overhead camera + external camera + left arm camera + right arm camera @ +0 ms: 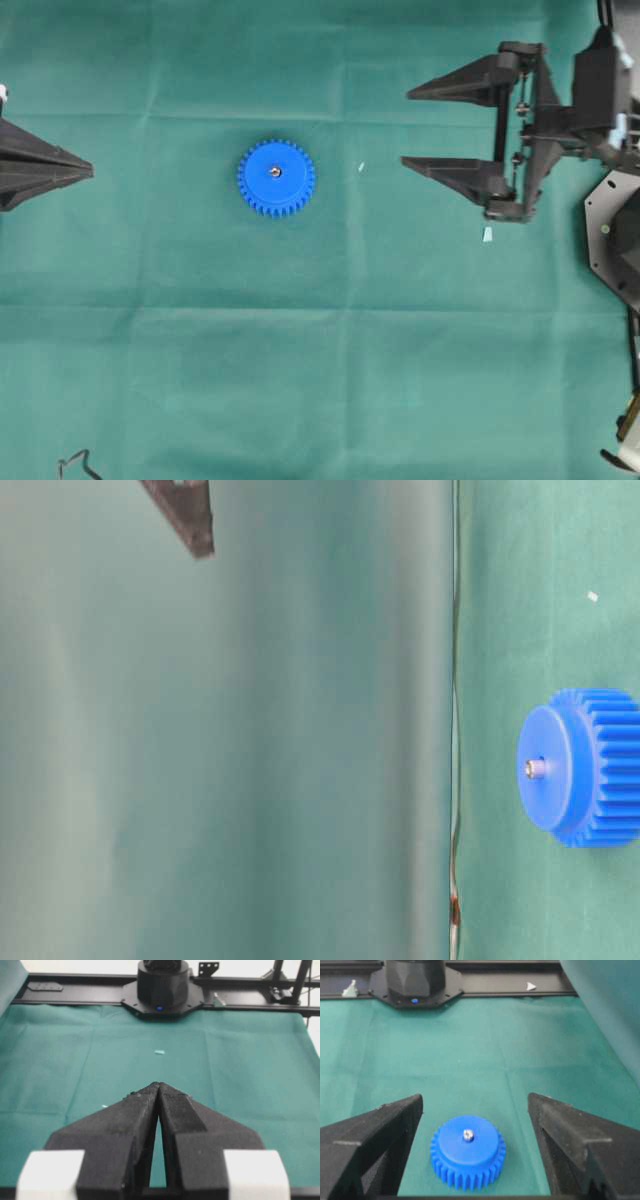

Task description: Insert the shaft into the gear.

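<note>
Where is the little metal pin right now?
The shaft stands in the centre hole of the gear, left of centre on the green cloth in the overhead view, its tip poking up.

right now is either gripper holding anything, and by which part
Nothing is held. The right gripper is open and empty, the left gripper shut on nothing; the shaft sits in the gear.

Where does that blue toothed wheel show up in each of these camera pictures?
Overhead: the gear lies on the green cloth, left of centre.
Table-level: gear at the picture's right edge, seen sideways.
Left wrist: I can't find it here.
Right wrist: gear low, between the open right fingers.
Shared landmark: the shaft standing in its hub.
</note>
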Available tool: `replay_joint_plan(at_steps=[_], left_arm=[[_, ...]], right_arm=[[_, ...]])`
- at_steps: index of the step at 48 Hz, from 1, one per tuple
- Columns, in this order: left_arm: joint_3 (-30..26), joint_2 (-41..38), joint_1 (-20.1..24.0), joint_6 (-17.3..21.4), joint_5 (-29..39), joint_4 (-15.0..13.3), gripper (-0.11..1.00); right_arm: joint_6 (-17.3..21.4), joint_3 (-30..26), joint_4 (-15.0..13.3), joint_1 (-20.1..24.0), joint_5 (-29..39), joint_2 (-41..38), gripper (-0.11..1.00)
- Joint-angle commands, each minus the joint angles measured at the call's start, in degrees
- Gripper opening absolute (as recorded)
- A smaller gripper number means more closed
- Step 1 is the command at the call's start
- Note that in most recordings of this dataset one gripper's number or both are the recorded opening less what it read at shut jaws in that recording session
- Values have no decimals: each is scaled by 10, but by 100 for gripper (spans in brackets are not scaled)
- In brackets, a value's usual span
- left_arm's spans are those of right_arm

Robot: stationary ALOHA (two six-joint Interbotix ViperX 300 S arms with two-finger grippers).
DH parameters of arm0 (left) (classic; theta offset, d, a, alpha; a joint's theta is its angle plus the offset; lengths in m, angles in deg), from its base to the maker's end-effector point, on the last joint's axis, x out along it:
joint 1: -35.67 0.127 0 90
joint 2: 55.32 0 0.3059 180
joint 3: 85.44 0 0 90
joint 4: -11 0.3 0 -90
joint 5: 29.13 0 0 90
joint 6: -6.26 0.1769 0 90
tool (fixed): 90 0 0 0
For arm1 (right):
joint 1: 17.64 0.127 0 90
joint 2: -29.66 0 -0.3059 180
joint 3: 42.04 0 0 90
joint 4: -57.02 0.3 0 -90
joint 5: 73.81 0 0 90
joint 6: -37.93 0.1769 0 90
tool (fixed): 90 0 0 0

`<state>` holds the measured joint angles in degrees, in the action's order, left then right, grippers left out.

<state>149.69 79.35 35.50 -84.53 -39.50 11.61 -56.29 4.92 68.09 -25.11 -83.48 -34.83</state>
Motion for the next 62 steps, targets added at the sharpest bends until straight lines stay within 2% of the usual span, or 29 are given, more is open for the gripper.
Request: replay_joint_plan(at_steps=[1,62], left_arm=[[-15,-2,0,-1,-4,0,0],[-16,-2,0,0,15,1,0]], right_arm=[[2,6,2,1,-5,17,88],[3,16,3,1,-24,20,88]])
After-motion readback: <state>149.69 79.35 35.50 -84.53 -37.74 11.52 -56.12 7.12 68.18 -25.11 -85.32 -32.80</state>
